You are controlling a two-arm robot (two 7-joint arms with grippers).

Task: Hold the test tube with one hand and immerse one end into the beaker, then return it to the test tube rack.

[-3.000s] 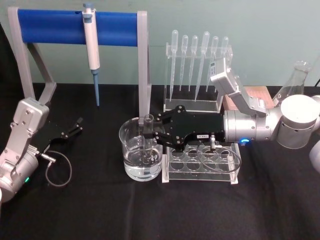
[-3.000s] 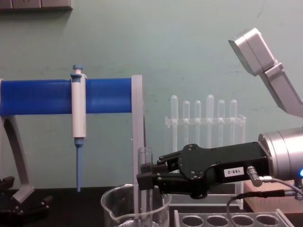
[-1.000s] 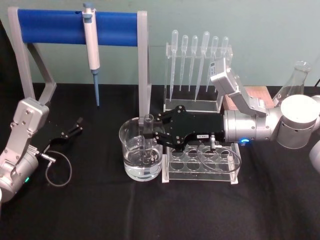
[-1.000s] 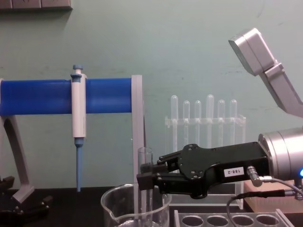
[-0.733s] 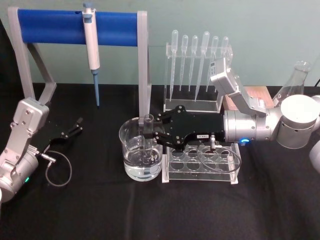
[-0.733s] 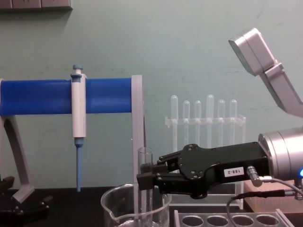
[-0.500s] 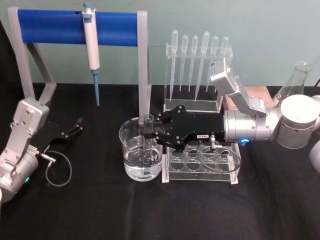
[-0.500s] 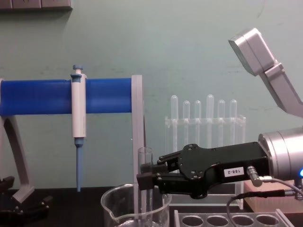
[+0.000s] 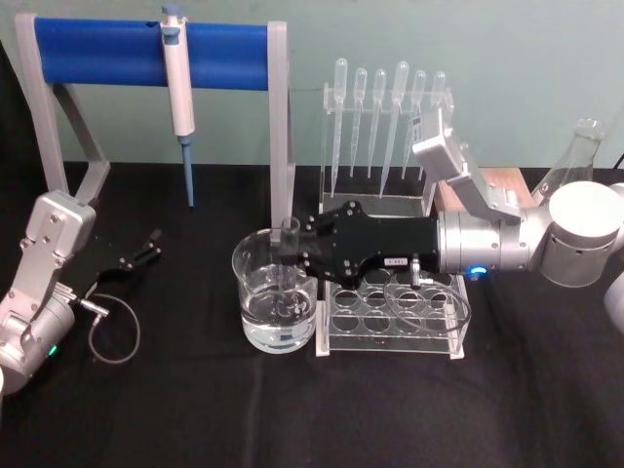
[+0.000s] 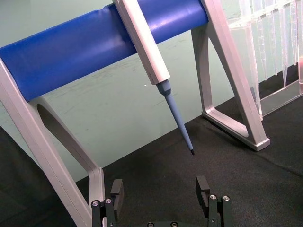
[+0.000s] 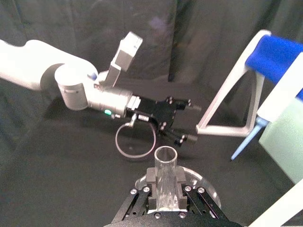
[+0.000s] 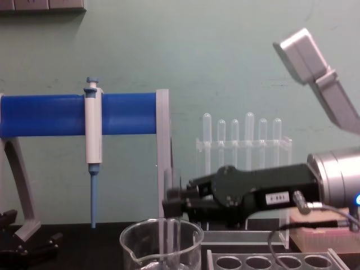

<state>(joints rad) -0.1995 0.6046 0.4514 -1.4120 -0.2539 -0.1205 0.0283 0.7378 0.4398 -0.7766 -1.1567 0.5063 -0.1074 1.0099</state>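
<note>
The test tube (image 9: 289,252) stands upright, its lower part inside the beaker (image 9: 248,292), which holds clear liquid. My right gripper (image 9: 292,255) reaches in from the right and is shut on the tube just below its open rim. From the chest, the gripper (image 12: 171,199) sits above the beaker's rim (image 12: 135,244), with the tube (image 12: 170,239) hanging down into the glass. The right wrist view looks down on the tube's rim (image 11: 165,175) between the jaws. My left gripper (image 9: 146,249) is held open above the black table at the left, its fingers (image 10: 203,187) apart with nothing between them.
A clear rack with round holes (image 9: 390,314) stands right of the beaker, under my right wrist. Behind are a pipette stand (image 9: 385,127), a blue-bar frame (image 9: 107,49) holding a white-and-blue pipettor (image 9: 177,83), a flask (image 9: 575,156) and a pink pipette-tip box.
My right gripper has risen a little with the test tube, lifting it higher in the beaker. The left arm has not moved.
</note>
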